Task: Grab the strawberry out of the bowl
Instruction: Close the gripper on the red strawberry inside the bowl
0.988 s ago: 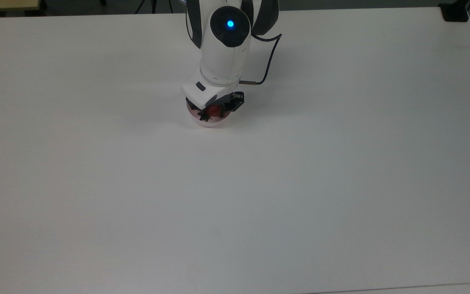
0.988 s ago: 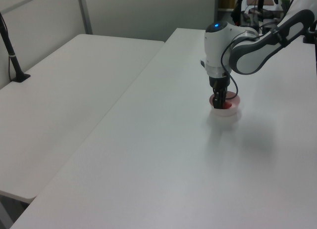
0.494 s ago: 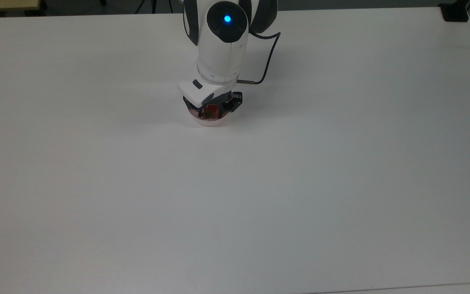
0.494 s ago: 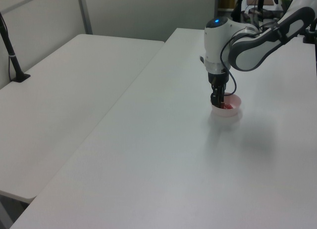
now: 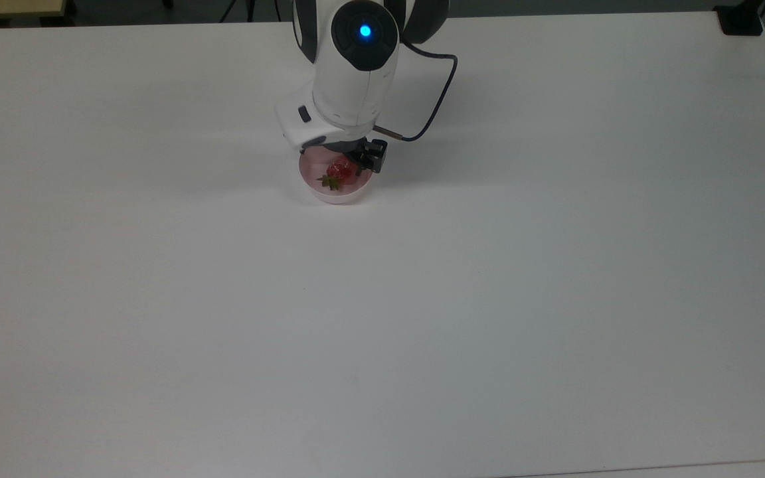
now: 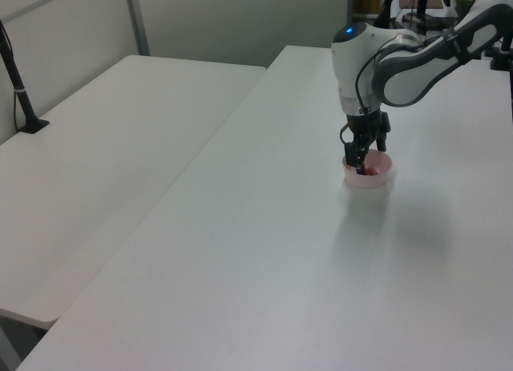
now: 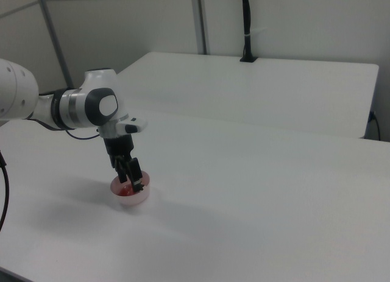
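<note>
The strawberry (image 5: 340,172) lies inside the pale pink bowl (image 5: 314,186), which stands on the white desk (image 5: 382,318) near the far edge in the top view. In the top view the fruit sits toward the top view's right of the bowl's floor, its green cap pointing to the top view's lower left, with bare pink floor showing on the other side.

The hand (image 7: 133,177) hangs from the white wrist with its dark fingers pointing down into the bowl. In the right view the fingertips reach about to the rim, just over the red patch of the strawberry (image 7: 126,191) in the bowl (image 7: 144,195). In the left view the hand (image 6: 360,163) likewise dips into the bowl (image 6: 383,177). The fingers are apart, not pressed on the fruit, though I cannot tell whether they touch it at all; the berry looks to be resting on the bowl's floor rather than hanging from the hand.

By that reading the step in hand is the release: the hand is at the bowl and the strawberry has just been let go inside it. The next move probably calls for a straight rise clear of the rim. The bowl looks light, so a dragging fingertip could tip or slide it.
</note>
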